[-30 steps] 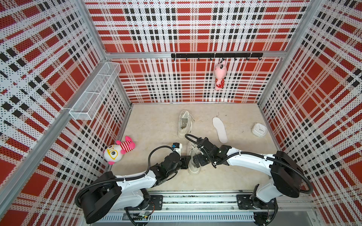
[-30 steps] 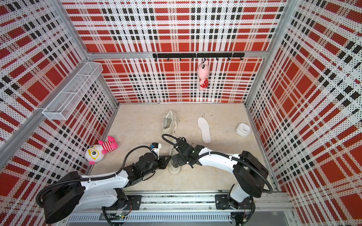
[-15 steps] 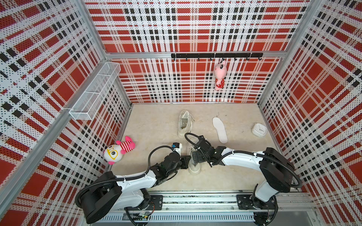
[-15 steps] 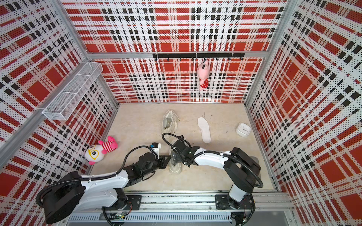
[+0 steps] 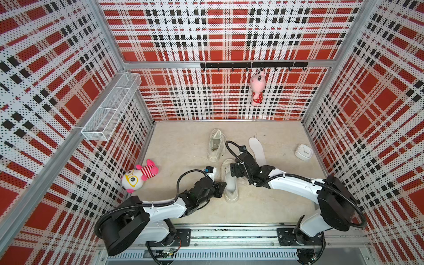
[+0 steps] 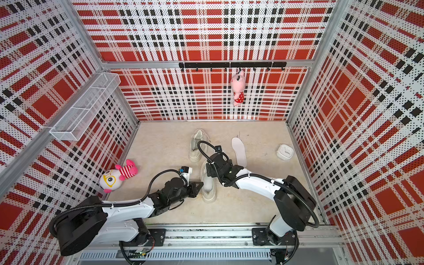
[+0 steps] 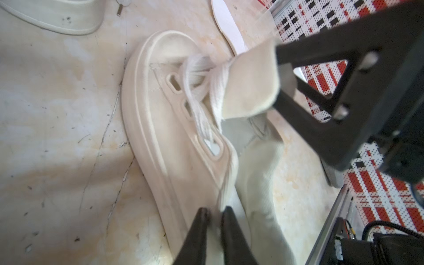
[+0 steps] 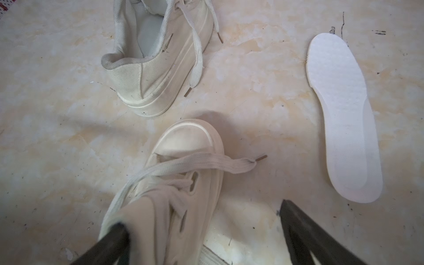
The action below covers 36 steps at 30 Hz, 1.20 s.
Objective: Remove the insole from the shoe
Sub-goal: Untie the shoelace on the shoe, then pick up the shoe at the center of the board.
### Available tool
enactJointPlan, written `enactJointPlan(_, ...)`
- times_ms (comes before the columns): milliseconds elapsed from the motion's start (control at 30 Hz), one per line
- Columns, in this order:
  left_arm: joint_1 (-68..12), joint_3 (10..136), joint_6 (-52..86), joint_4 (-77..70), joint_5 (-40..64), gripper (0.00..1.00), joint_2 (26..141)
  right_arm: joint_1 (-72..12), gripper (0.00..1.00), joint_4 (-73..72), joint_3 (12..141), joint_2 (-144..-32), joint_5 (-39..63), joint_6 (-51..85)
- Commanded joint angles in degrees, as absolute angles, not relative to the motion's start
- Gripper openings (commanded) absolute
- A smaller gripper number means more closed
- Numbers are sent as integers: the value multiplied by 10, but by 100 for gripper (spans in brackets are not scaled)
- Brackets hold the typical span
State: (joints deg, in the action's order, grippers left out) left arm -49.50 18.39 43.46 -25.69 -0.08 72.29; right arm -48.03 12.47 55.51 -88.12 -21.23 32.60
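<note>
Cream shoe (image 5: 230,183) sits on the bench (image 5: 183,146) between both arms. Left pincer (image 7: 214,218), nearly pressed together, nips its rim. Right pincer (image 8: 202,215) stands spread wide, 1 finger on the tongue. 1 loose insole (image 5: 257,151) lies flat, apart from the shoe.

On the marbled floor (image 7: 57,137) lies a cream sneaker (image 7: 160,128), its collar edge between the close-set black tips of the left gripper (image 7: 214,214), its raised tongue (image 7: 250,85) touching the right gripper (image 7: 282,75), a white insole (image 7: 227,27) beyond its toe.
</note>
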Motion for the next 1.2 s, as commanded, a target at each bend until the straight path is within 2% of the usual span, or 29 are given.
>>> enactJointPlan(0,-493,196,425,-260,24,29,725,-475,95,106,547,-836,-162,326)
enactJointPlan(100,-483,196,424,-274,47,45,709,-475,99,138,537,-798,-122,339)
enactJointPlan(267,-435,179,429,-281,85,62,630,-475,100,197,507,-746,-72,378)
enactJointPlan(467,-323,151,449,-275,113,79,548,-500,96,202,477,-789,-67,411)
enactJointPlan(600,-261,167,445,-280,163,82,600,-500,90,194,500,-844,-103,402)
enactJointPlan(700,-247,181,440,-305,184,83,664,-499,86,194,511,-873,-121,391)
enactJointPlan(867,-248,205,440,-362,207,82,774,-483,65,216,498,-871,-145,403)
enactJointPlan(1000,-256,217,466,-428,214,86,844,-475,58,223,478,-860,-142,408)
enactJointPlan(1167,-266,251,473,-466,223,88,911,-473,44,232,474,-859,-147,413)
